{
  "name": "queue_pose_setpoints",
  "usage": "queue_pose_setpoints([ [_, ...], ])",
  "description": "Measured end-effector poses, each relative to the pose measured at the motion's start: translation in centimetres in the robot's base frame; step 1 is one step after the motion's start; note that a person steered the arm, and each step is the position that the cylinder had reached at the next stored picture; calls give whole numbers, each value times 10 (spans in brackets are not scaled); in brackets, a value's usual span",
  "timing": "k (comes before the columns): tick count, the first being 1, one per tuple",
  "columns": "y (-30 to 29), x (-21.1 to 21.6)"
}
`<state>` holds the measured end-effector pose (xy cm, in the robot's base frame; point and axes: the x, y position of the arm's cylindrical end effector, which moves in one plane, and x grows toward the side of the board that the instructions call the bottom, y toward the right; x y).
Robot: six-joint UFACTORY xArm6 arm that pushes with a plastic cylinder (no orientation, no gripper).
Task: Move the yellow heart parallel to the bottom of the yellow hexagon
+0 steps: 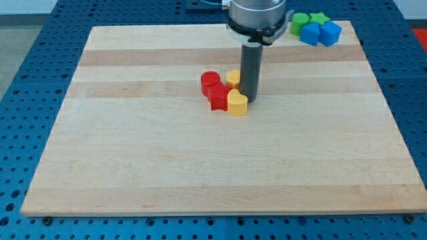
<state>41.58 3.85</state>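
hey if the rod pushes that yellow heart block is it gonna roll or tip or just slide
Probably just slide: the yellow heart looks squat and flat-bottomed on the smooth wooden board. It may twist, since its lobed outline gives my tip, at its right edge, an off-centre contact. The red block touching its left side could get dragged along.

We see a pale wooden board (220, 167) with lengthwise grain stripes resting on a blue perforated table (27, 60). Near the board's centre, slightly toward the far side, lies a tight cluster: a red cylinder block (210, 81), a red star-like block (219, 97) just in front of it, a yellow heart block (237, 103) touching the red one's right side, and a yellow hexagon block (233, 78) behind the heart. At the far right corner sit a green round block (299, 23), a green star block (320, 19) and two blue blocks (320, 33), bunched together.
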Motion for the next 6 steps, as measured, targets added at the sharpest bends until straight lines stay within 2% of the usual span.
queue_pose_setpoints([
  [3,-56,5],
  [4,-57,13],
  [5,-44,24],
  [6,0,16],
])
